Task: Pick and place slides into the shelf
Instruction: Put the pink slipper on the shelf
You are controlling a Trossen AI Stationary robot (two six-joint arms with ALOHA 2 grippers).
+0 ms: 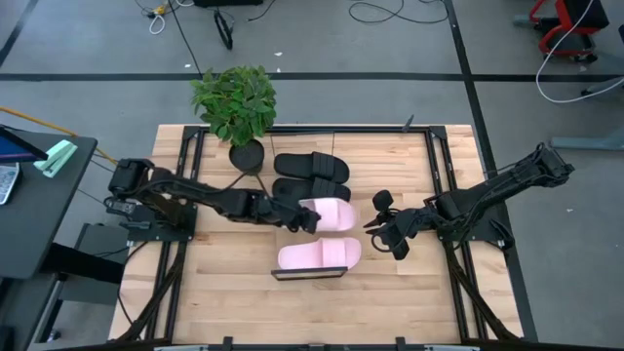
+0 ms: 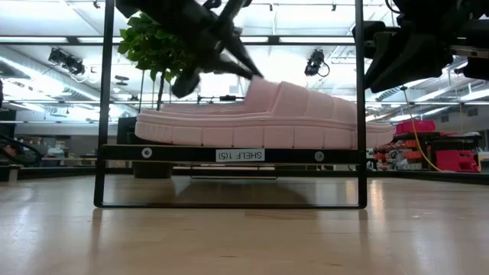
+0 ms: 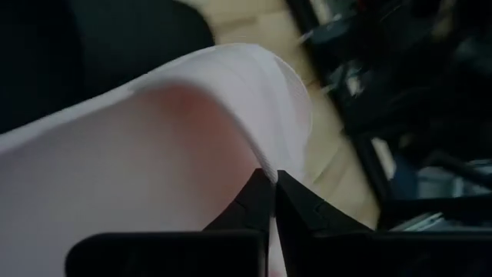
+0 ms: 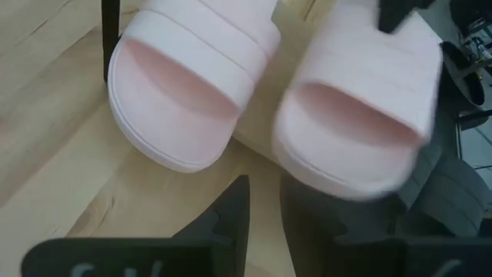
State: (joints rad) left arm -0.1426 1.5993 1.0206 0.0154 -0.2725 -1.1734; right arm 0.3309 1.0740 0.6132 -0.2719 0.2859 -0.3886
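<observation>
On the tabletop [image 1: 224,302] we see the shelf [image 1: 310,275] near the front middle, with one pink slide [image 1: 319,254] lying on it. Behind it the second pink slide [image 1: 330,214] hangs in the air, and behind that are the two black slides [image 1: 310,167] beside a plant [image 1: 235,100]. Our left tool [image 1: 310,220] is pinched together on the second pink slide's strap. Our right tool [image 1: 375,222] hovers just beside both pink slides, fingers slightly apart, holding nothing. We judge the thin pinch could slip as the slide lifts, and the slide could knock its neighbour on the narrow shelf or brush the close right tool.
</observation>
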